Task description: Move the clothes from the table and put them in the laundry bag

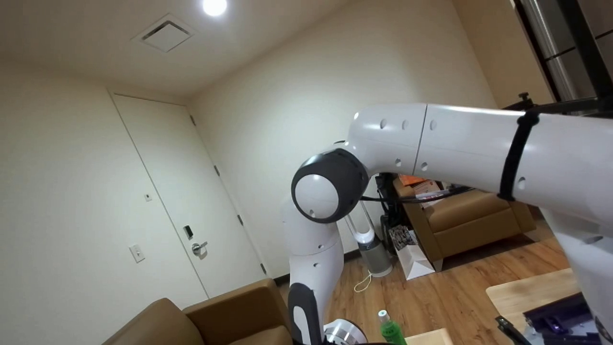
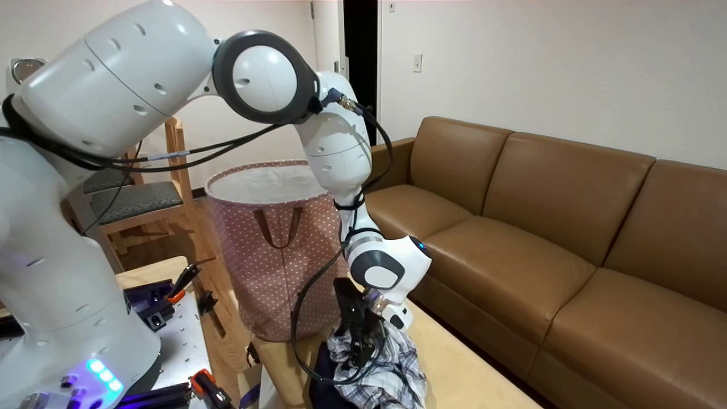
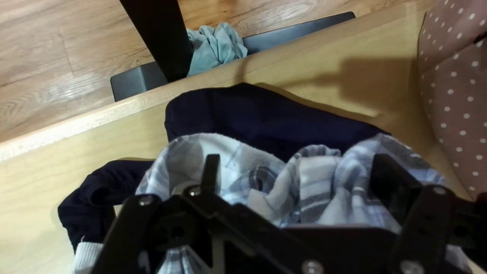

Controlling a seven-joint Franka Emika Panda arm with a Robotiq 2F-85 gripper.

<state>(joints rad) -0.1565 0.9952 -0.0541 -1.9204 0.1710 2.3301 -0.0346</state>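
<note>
Wrist view alone shows teal cloth (image 3: 216, 47) by tbl leg (image 3: 161, 38), w/ fingers (image 3: 210, 174) apart over plaid garment (image 3: 317, 180).

The pale wooden table (image 3: 114, 139) over there carries a rumpled plaid garment (image 3: 315, 179) right at the jaws, navy cloth (image 3: 258, 114) poking out past them, and a pink dotted bag (image 2: 267, 261) standing near them.
</note>
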